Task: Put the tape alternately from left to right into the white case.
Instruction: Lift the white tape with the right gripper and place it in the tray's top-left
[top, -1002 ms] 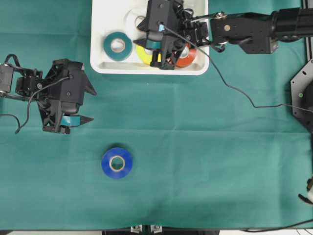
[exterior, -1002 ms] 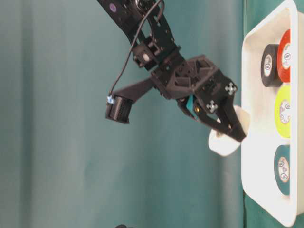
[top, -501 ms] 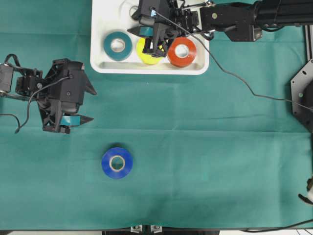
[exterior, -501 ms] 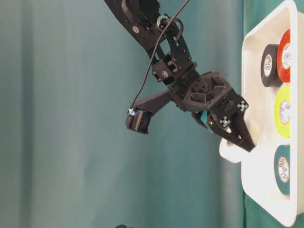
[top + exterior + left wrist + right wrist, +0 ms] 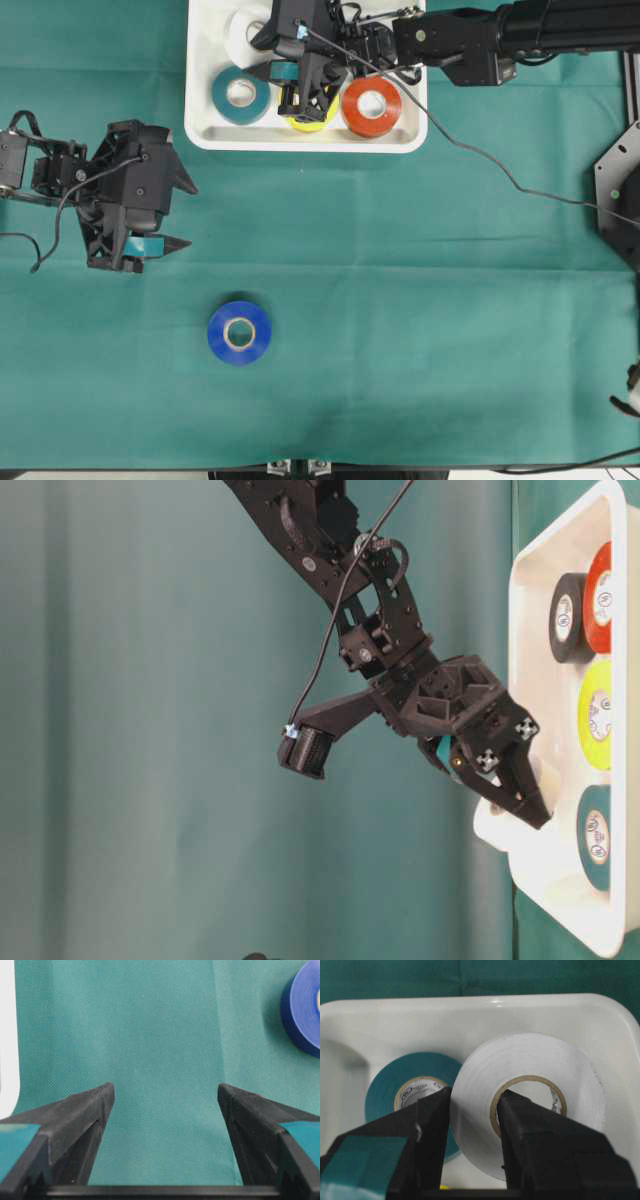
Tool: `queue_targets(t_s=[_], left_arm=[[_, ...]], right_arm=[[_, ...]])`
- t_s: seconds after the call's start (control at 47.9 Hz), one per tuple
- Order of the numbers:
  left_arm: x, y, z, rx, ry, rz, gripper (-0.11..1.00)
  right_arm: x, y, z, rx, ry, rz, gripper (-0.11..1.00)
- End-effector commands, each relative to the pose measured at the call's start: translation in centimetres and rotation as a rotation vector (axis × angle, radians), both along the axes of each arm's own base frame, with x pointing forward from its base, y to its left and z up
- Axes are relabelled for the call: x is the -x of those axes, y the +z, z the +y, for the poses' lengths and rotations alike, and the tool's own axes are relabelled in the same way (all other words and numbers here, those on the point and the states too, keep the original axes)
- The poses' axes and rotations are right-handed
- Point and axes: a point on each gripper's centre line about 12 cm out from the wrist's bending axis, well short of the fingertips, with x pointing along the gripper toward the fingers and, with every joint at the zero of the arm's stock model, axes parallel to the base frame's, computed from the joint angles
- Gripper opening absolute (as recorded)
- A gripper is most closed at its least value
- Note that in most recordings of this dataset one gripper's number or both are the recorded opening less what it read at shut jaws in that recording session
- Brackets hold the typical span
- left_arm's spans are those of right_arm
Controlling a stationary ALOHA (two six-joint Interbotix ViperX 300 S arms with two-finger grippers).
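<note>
Right gripper: I am clamping its fingers on the white roll over the white case's far-left corner | advice: lowering flat beside teal roll | left gripper: fingers apart, idling | blue roll lying near on worktop.

The green desk lies wide open across the middle and right, with only the blue roll lying alone in front and the left gripper parked at the left side. The white case is crowded: teal roll, yellow roll and red roll fill its near row, and the right arm hangs over the back, blocking entry from above there.
</note>
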Motion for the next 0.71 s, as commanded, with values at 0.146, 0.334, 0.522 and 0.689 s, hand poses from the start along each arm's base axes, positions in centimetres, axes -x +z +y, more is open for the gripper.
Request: queue_targets(t_s=[0.146, 0.334, 0.522, 0.689], left_arm=[[-0.2, 0.54, -0.16, 0.004, -0.003, -0.02, 0.85], [-0.22, 0.55, -0.16, 0.004, -0.002, -0.021, 0.85], [-0.3, 0.69, -0.17, 0.006, -0.001, -0.026, 0.85], [-0.29, 0.68, -0.12, 0.004, -0.001, -0.024, 0.85]], right_arm=[[-0.64, 1.9, -0.35, 0.015, 0.0, -0.048, 0.3], [-0.54, 1.72, -0.42, 0.019, -0.01, -0.03, 0.3], [-0.45, 1.64, -0.56, 0.021, -0.018, -0.022, 0.3], [-0.42, 1.59, -0.55, 0.019, -0.018, -0.02, 0.48]])
